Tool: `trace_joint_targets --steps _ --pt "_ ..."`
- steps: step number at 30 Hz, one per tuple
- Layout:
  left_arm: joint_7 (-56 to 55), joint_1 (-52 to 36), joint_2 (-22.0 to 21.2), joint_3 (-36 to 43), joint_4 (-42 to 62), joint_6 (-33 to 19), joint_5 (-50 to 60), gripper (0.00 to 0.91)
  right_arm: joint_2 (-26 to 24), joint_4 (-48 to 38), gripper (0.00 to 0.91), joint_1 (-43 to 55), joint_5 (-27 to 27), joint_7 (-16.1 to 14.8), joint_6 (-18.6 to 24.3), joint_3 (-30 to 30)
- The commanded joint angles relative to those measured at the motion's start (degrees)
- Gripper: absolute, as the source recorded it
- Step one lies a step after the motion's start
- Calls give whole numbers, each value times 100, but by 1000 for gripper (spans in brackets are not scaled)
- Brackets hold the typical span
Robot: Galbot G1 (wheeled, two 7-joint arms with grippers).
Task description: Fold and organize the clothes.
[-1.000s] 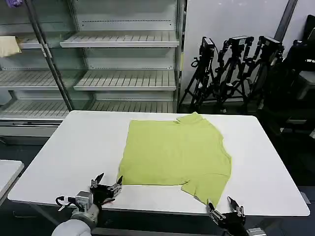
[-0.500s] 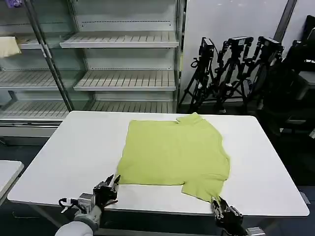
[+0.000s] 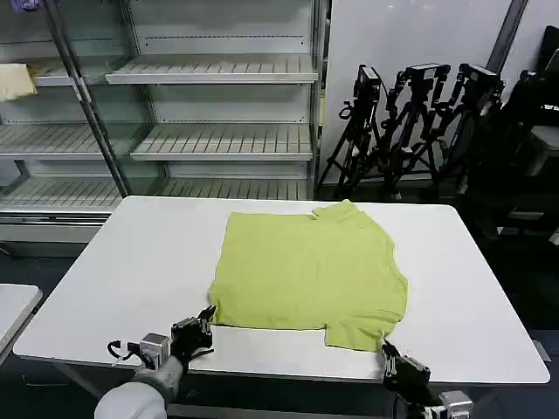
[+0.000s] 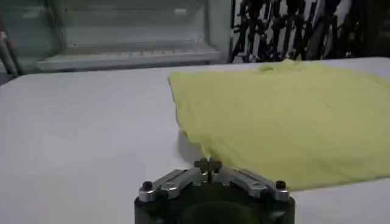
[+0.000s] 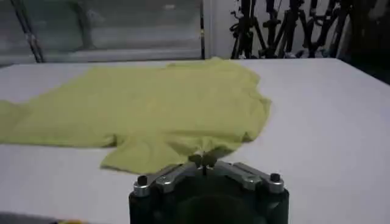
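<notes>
The lime yellow-green shirt lies spread flat on the white table, collar toward the right side. My left gripper sits at the table's near edge, shut on the shirt's near left corner. The left wrist view shows the left gripper's tips pressed together at the edge of the shirt. Near the front right, my right gripper is shut on the near edge of the right sleeve. In the right wrist view the right gripper's tips pinch a small fold of the shirt.
Glass-fronted shelves stand behind the table, with a pale cream cloth on one at the far left. Black tripods cluster at the back right. A second white table's corner shows at the left. Bare tabletop surrounds the shirt.
Both grippers went from open to shut and moved forward onto the shirt's near edge. The sleeve's near edge has bunched slightly at the right gripper.
</notes>
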Motion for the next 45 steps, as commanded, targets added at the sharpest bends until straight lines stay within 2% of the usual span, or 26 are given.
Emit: trace_joint_targets --steps 1,11,16,21,25,28,29,30,31,32,36,41,45 --pt "193 -1101 -31 -105 323 -4 -444 10 -40 -281 0 1272 337 -64 -103 72" --pt "223 -1942 -141 132 1281 -3 -764 10 -195 -1469 0 2899 429 -130 -400 -224" --pt "264 -2098 -182 192 1531 -2 -805 10 -221 -1936 0 3265 388 -162 -406 -333" --pt "306 -2240 -240 298 1765 -3 -806 10 -187 -2307 0 3442 298 -301 -371 -346" --pt "388 -2365 -298 363 1965 -5 -789 10 -167 -2565 0 3591 278 -488 -279 -512" --pt "380 -2583 -344 409 2210 -2 -775 10 -103 -2806 0 3809 175 -520 -199 -658" --pt "389 -2632 -341 417 2266 -3 -769 20 -87 -2912 796 3891 176 -525 -196 -698" --pt "391 -2632 -332 422 2287 -3 -767 91 -80 -2965 907 3928 174 -548 -189 -717" --pt "405 -2614 -323 422 2297 -4 -750 907 -82 -2992 907 3952 165 -526 -229 -754" --pt "414 -2595 -312 418 2305 -4 -681 907 -90 -3015 907 3953 153 -550 -316 -787" --pt "398 -2594 -341 368 2372 -279 -613 907 -63 -3149 907 3954 46 -618 -137 -807" --pt "382 -2632 -283 304 2271 -363 -684 907 -32 -3235 907 4057 41 -395 -69 -718" --pt "289 -2033 -27 296 1348 -171 -802 907 -261 -2305 907 3346 215 -131 -348 -468"
